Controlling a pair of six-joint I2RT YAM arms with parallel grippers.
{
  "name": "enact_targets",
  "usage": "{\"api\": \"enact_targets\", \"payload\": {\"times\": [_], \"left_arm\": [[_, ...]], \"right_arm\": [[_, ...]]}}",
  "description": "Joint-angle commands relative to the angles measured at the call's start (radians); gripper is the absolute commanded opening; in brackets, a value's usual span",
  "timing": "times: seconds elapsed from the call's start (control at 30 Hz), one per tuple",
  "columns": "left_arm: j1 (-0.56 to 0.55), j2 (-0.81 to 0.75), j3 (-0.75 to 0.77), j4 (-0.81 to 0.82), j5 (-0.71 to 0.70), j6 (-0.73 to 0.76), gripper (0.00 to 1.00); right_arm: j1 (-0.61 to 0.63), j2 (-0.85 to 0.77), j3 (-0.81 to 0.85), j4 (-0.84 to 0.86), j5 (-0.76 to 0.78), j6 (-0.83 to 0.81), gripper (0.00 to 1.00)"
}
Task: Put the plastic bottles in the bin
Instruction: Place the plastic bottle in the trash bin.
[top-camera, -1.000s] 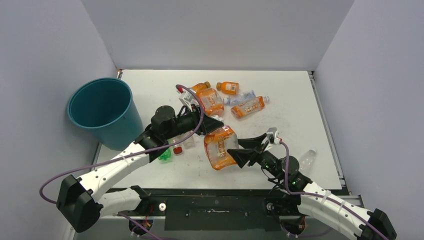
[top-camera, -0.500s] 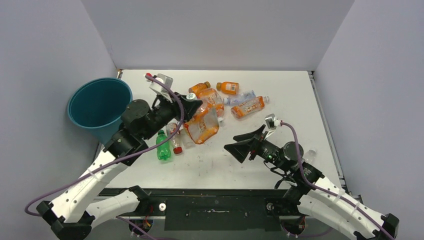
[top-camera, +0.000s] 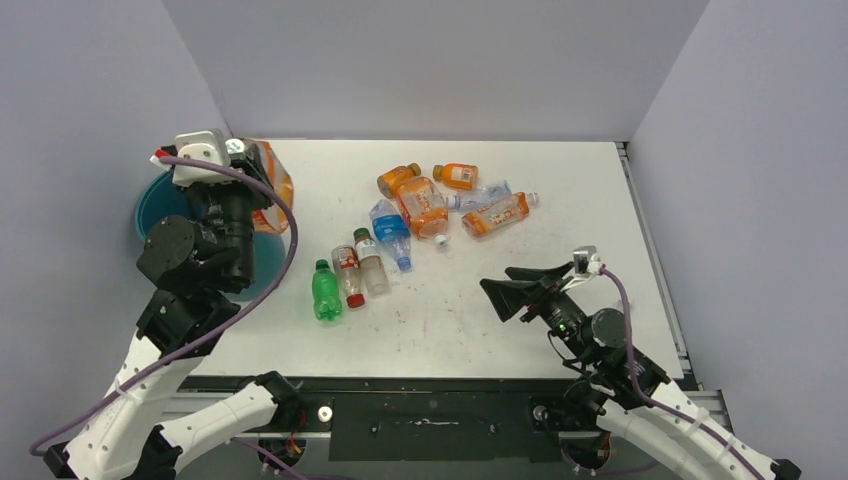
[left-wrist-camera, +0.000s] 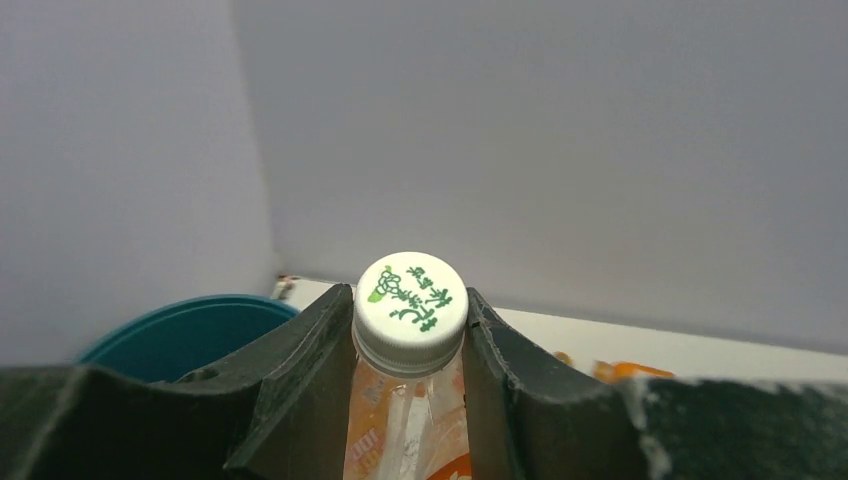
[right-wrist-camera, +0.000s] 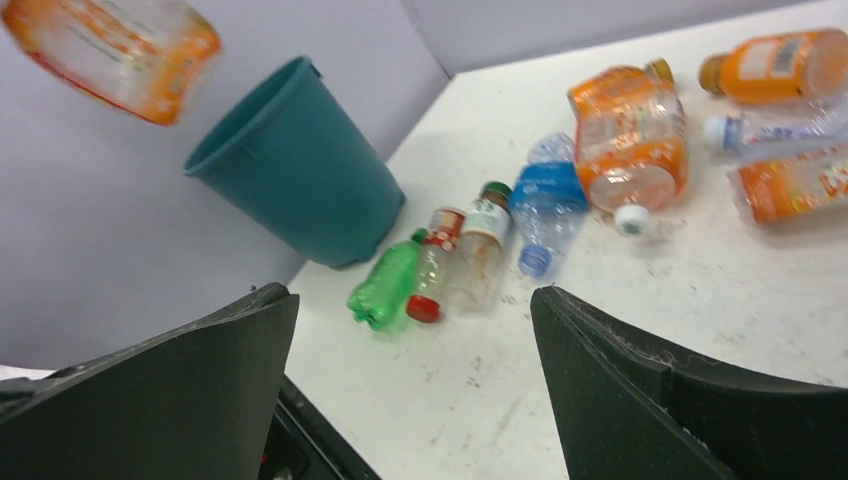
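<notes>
Right at the desk's (top-camera: 470, 335) 10 o'clock edge, the left pincer (left-wrist-camera: 405, 292) is clenching the held bottle (left-wrist-camera: 400, 440) by the neck, one finger pressing on each side just under the cap (left-wrist-camera: 411, 303). That bottle is hanging in the air at the 2 o'clock rim of the bin (top-camera: 148, 212), not inside it. It is showing a clear, crinkled body wrapped in an orange label whose white print is too blurred to read. The cap is white with a ribbed skirt, carrying green East Asian characters beside a small green fruit drawing; I cannot read them. The bin is standing upright, teal and tapering toward its base, mostly hidden under the left arm in the top view.

The right pincer (right-wrist-camera: 410, 293) is gaping wide, grasping nothing, hovering over bare desk at 4 o'clock of the middle.

Other bottles are lying on the desk. Left of the middle, a green bottle (top-camera: 323, 292), a red-capped bottle (top-camera: 347, 275) and a green-capped bottle (top-camera: 370, 265) are lying side by side, a blue-labelled bottle (top-camera: 392, 232) just at their 1 o'clock. Toward 12 o'clock a big orange bottle (top-camera: 425, 205), white-capped, is lying near a small orange bottle (top-camera: 457, 176) and a long orange bottle (top-camera: 497, 213). Their label print is too small to read.
</notes>
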Motion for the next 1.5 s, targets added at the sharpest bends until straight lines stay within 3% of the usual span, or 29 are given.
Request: {"api": "enact_targets", "payload": {"times": [0.0, 0.2, 0.37, 0.6, 0.7, 0.77, 0.9, 1.03, 1.13, 1.2, 1.37, 1.47], "left_arm": [[0.048, 0.053, 0.003, 0.196, -0.306, 0.273, 0.00], [0.269, 0.098, -0.003, 0.353, -0.250, 0.322, 0.00], [0.373, 0.121, -0.162, 0.602, -0.256, 0.413, 0.00], [0.508, 0.170, -0.273, 0.490, -0.127, 0.057, 0.00], [0.521, 0.177, -0.300, 0.463, -0.092, -0.022, 0.01], [0.526, 0.180, -0.307, 0.442, -0.076, -0.051, 0.14], [0.526, 0.158, -0.302, 0.413, -0.053, -0.077, 0.68], [0.522, 0.129, -0.250, 0.357, -0.023, -0.082, 0.89], [0.498, 0.105, -0.190, 0.299, 0.014, -0.082, 0.97], [0.459, 0.084, -0.153, 0.262, 0.043, -0.112, 0.96], [0.243, 0.081, -0.064, 0.087, 0.215, -0.153, 0.96], [0.110, 0.111, -0.061, -0.026, 0.358, -0.174, 0.96]], "right_arm": [[0.005, 0.021, -0.063, 0.054, 0.071, -0.002, 0.90], [0.005, 0.096, -0.073, 0.098, 0.050, -0.006, 0.90], [0.004, 0.129, -0.084, 0.140, 0.038, 0.001, 0.90], [0.004, 0.133, -0.067, 0.123, 0.028, -0.003, 0.90], [0.004, 0.108, -0.063, 0.103, 0.034, -0.005, 0.90], [0.006, 0.094, -0.068, 0.093, 0.043, -0.005, 0.90], [0.005, 0.099, -0.072, 0.088, 0.056, -0.012, 0.90], [0.005, 0.121, -0.060, 0.088, 0.058, -0.022, 0.90], [0.004, 0.133, -0.036, 0.068, 0.076, -0.038, 0.90], [0.005, 0.144, -0.017, 0.047, 0.114, -0.045, 0.90], [0.006, 0.191, 0.049, -0.022, 0.280, -0.056, 0.90], [0.006, 0.284, 0.127, -0.152, 0.400, -0.064, 0.90]]}}
